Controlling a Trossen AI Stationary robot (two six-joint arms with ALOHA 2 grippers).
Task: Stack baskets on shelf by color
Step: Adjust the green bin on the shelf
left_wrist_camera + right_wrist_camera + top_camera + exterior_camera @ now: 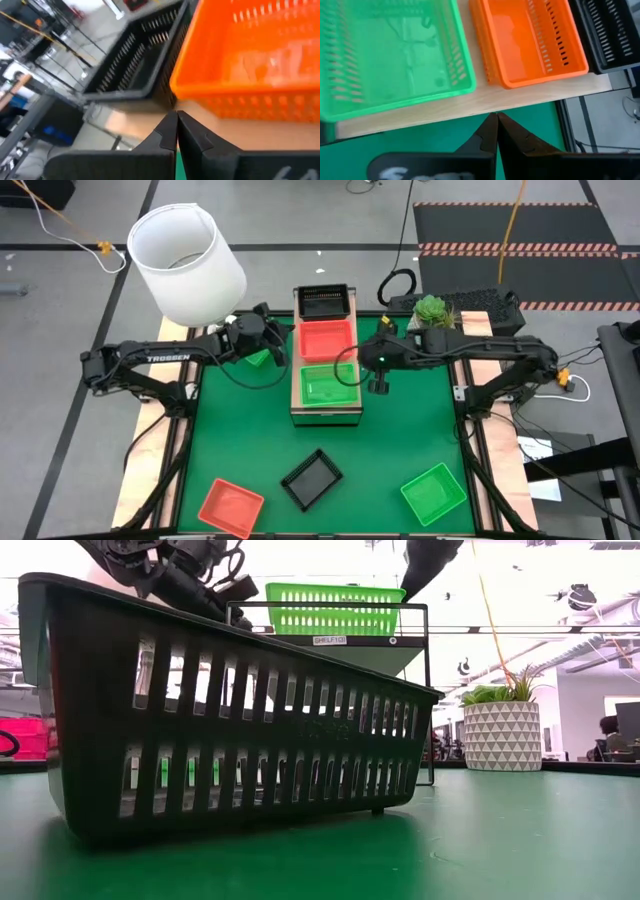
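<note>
The shelf (326, 412) stands mid-table and carries a black basket (323, 302) at its far end, an orange-red basket (327, 340) in the middle and a green basket (328, 385) nearest. Loose on the green mat lie an orange-red basket (230, 507), a black basket (311, 479) and a green basket (434, 493). Another green basket (258, 358) sits under the left arm. My left gripper (285, 340) (176, 117) is shut beside the shelf's left edge, level with the orange-red basket (250, 60). My right gripper (350, 358) (496, 117) is shut beside the shelf's right edge.
A white cylindrical shade (188, 262) stands past the far left corner. A potted plant (432, 310) and a dark keyboard-like block (480, 305) sit at the far right. In the low view the loose black basket (230, 720) fills the foreground. Pale side planks (150, 450) flank the mat.
</note>
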